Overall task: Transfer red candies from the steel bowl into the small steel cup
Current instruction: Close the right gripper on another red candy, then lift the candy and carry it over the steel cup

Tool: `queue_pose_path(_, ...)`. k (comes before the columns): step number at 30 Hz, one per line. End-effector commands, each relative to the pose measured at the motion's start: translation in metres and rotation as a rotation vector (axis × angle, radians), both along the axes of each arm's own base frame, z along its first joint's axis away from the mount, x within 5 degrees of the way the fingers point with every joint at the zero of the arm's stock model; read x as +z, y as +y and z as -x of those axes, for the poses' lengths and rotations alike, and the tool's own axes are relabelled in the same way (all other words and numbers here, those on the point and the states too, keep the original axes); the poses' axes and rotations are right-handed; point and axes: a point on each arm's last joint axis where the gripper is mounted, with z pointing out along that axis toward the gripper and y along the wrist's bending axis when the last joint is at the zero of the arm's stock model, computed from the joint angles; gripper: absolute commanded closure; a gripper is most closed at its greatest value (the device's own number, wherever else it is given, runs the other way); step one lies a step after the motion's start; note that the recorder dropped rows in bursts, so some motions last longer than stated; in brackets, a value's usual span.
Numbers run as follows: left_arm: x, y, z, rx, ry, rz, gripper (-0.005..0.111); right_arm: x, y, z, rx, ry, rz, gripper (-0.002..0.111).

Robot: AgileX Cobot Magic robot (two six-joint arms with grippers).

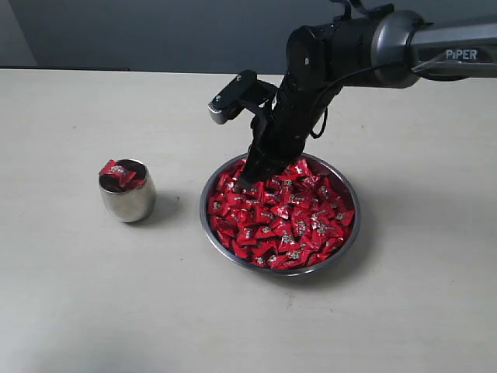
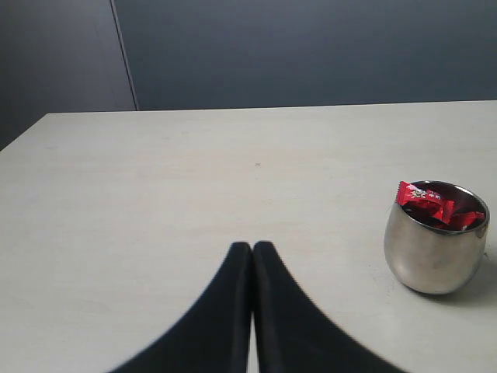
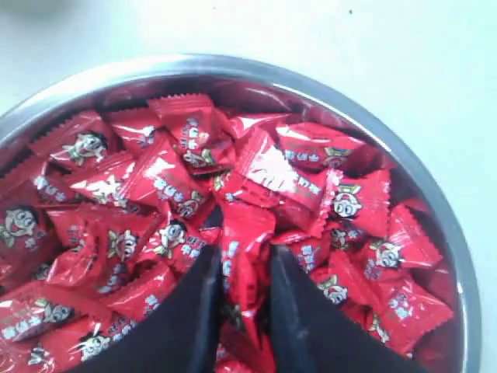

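The steel bowl point(image 1: 351, 234) sits right of the table's middle, heaped with red candies point(image 1: 291, 221). My right gripper point(image 1: 250, 178) reaches down into the pile at the bowl's back left. The right wrist view shows this gripper point(image 3: 245, 252) shut on one red candy point(image 3: 242, 241) standing on edge between the black fingers, with the bowl's rim point(image 3: 435, 194) curving round the pile. The small steel cup point(image 1: 126, 200) stands to the left of the bowl with a few red candies point(image 1: 118, 172) in its mouth. In the left wrist view the left gripper point(image 2: 252, 247) is shut and empty, beside the cup point(image 2: 431, 249).
The pale tabletop point(image 1: 70, 295) spreads all round the bowl and cup. A dark wall point(image 1: 155, 31) runs behind the table's far edge. The black right arm point(image 1: 365, 47) comes in from the upper right above the bowl.
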Motion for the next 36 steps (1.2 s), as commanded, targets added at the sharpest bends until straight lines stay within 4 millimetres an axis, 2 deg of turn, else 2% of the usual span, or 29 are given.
queue_pose_path(1,-0.001,0.000,0.000,0.001,-0.003,0.001,0.106,0.015,-0.006,-0.002,-0.027,-0.053,0.018,0.109)
queue_pose_path(3,-0.001,0.000,0.000,0.001,-0.003,0.001,0.106,0.027,-0.004,-0.005,-0.087,-0.099,-0.043,0.109)
queue_pose_path(7,-0.001,0.000,0.000,0.001,-0.003,0.001,0.106,0.052,0.011,-0.011,-0.213,-0.149,-0.321,0.109)
queue_pose_path(15,-0.001,0.000,0.000,0.001,-0.003,0.001,0.106,0.067,0.049,-0.023,-0.127,-0.033,-0.524,0.109)
queue_pose_path(20,-0.001,0.000,0.000,0.001,-0.003,0.001,0.106,0.061,0.075,-0.029,-0.041,0.048,-0.529,0.109)
queue_pose_path(24,-0.001,0.000,0.000,0.001,-0.003,0.001,0.106,0.058,0.100,-0.022,0.067,0.103,-0.505,0.109)
queue_pose_path(28,-0.001,0.000,0.000,0.001,-0.003,0.001,0.106,0.047,0.120,-0.011,0.171,0.152,-0.466,0.109)
queue_pose_path(31,-0.001,0.000,0.000,0.001,-0.003,0.001,0.106,0.037,0.129,-0.003,0.233,0.151,-0.400,0.109)
queue_pose_path(36,-0.001,0.000,0.000,0.001,-0.003,0.001,0.106,0.027,0.133,0.004,0.283,0.142,-0.320,0.109)
